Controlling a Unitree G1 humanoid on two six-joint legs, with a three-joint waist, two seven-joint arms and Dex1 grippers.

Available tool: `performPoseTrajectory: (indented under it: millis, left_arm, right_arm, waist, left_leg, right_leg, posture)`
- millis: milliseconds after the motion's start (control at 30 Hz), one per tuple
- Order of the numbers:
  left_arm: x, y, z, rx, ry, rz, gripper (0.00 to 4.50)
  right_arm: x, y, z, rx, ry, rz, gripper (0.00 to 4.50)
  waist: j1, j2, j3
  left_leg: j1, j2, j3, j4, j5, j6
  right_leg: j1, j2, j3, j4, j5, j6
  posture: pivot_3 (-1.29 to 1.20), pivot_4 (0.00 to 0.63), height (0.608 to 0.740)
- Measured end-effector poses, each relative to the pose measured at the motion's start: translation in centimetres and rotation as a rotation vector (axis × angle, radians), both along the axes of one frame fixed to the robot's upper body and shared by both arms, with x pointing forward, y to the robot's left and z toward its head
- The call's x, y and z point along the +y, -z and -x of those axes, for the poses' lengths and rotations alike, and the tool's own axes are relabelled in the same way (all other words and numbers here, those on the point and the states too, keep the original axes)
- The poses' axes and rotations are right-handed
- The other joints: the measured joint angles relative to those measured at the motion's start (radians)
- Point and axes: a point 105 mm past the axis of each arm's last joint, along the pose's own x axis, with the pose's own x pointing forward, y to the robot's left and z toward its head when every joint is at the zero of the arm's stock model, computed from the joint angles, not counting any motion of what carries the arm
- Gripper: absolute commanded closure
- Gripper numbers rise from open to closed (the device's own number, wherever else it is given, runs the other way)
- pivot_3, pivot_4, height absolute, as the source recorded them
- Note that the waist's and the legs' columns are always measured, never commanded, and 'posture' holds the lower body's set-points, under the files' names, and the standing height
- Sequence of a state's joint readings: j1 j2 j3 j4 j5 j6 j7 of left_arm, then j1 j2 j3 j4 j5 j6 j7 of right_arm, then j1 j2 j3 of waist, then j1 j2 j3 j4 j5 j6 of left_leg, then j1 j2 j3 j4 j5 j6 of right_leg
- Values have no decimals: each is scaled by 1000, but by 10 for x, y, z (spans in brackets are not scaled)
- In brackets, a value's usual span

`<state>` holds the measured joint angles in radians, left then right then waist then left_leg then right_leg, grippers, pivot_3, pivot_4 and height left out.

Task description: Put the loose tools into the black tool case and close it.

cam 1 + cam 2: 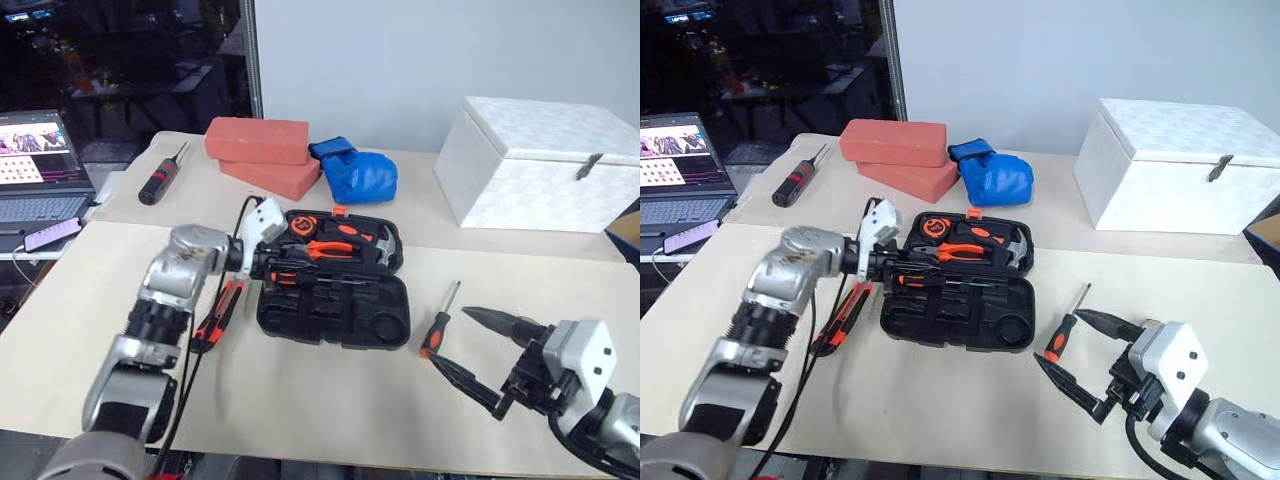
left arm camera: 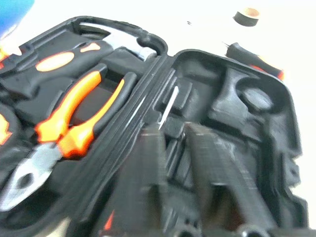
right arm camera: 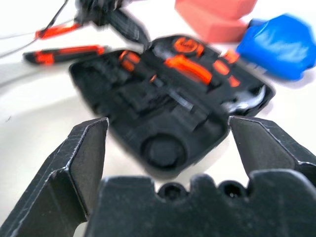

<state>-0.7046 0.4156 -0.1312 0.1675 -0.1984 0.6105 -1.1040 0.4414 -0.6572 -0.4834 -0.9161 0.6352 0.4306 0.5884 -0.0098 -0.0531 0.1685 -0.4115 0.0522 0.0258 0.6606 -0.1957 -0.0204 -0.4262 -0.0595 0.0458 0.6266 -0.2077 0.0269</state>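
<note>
We are hovering our left tool [image 1: 902, 268], pinched together, over the open black tool case [image 1: 335, 280] mid-bench, while our right tool [image 1: 478, 352] (spread wide) is waiting beside a loose screwdriver [image 1: 438, 321], utility knife [image 1: 217, 315] unpacked.

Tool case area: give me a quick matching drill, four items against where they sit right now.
Items:
1. pliers
2. slim screwdriver
3. utility knife
4. thicker black screwdriver

Places:
A. far table, near the laptop
B. inside the open tool case
C. table, case's right, by the right hand
D. table, case's left, under the left arm

Pairs: 1-B, 2-C, 3-D, 4-A
</note>
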Motion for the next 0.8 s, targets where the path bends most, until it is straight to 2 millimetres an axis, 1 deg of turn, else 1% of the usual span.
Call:
performPoseTrajectory:
  millis: [67,133,167,200,267,333,433,533,600,633,667,700,767,800]
  left_arm:
    - [0,6,-2,-1,-41,-8,4442]
    - [0,6,-12,-21,-132,1,4442]
    - [-2,7,-14,-23,-149,4,4442]
    - [-3,10,-18,-23,-183,-4,4442]
    - [-1,27,-25,-3,-265,-51,4442]
    - [-2,36,-24,4,-291,-63,4442]
    - [-6,38,-20,-18,-297,-85,4442]
    - [-8,38,-16,-31,-311,-64,4442]
    - [-9,35,-8,-18,-282,5,4442]
    - [-14,30,1,-8,-235,63,4442]
    - [-20,20,10,-17,-175,114,4442]
    - [-24,9,18,-34,-121,149,3933]
    - [-20,-14,35,-89,-13,186,3379]
    - [-14,-22,44,-100,43,189,3050]
  right_arm:
    - [-3,1,-2,3,29,-4,0]
    - [-8,4,-6,8,71,13,0]
    - [-9,4,-7,6,79,14,0]
    - [-10,3,-10,-2,93,13,0]
    - [-10,0,-14,-11,113,7,0]
    - [-11,4,-14,11,123,7,0]
    - [-12,9,-13,51,122,8,0]
    - [-12,15,-13,102,118,1,0]
    - [-8,17,-20,148,122,-39,0]
    - [-7,20,-24,186,131,-74,0]
    - [-7,25,-29,234,149,-103,0]
    - [-7,31,-33,278,168,-124,0]
    - [-9,43,-40,357,213,-135,0]
    - [-11,50,-47,393,256,-144,0]
  waist:
    - [0,0,0]
    - [1,0,0]
    - [1,0,0]
    - [1,0,0]
    - [-1,0,0]
    - [-2,0,0]
    - [-2,3,-2]
    - [-2,6,-4]
    - [-6,6,-4]
    - [-7,6,-4]
    - [-6,5,-3]
    - [-4,5,-3]
    - [-4,6,-3]
    - [-8,6,-3]
  left_leg:
    - [1,0,0,0,0,0]
    - [2,-1,-2,0,0,0]
    - [3,-1,-1,0,0,0]
    - [3,-1,-2,0,0,0]
    - [3,-2,-2,0,0,0]
    - [3,-2,-2,0,0,0]
    - [4,-2,-2,-1,0,1]
    - [4,-2,-2,-1,-1,1]
    - [3,-2,-2,-1,-1,1]
    - [2,-2,-2,-1,-1,1]
    - [2,-2,-2,-1,-1,1]
    - [1,-2,-3,-1,0,1]
    - [1,-2,-3,-1,-1,1]
    - [2,-1,-3,-1,-1,1]
  right_leg:
    - [0,0,0,1,0,0]
    - [2,0,0,1,0,0]
    - [2,0,0,1,0,0]
    - [3,0,0,0,0,0]
    - [3,0,1,0,0,0]
    - [3,0,1,0,0,0]
    - [4,0,1,0,-1,0]
    - [4,0,1,-1,-1,0]
    - [3,0,1,-1,-1,0]
    - [2,0,1,0,-1,0]
    - [2,0,1,0,-1,-1]
    - [2,0,1,0,-1,-1]
    - [1,0,1,0,-1,-1]
    - [1,0,1,-1,-1,-1]
  posture:
    - [0,150,740]
    - [0,150,740]
    - [0,150,740]
    - [0,150,740]
    - [0,150,740]
    - [0,150,740]
    - [0,150,740]
    - [0,150,740]
    - [0,150,740]
    - [0,150,740]
    - [0,150,740]
    - [0,150,740]
    - [0,150,740]
    - [0,150,740]
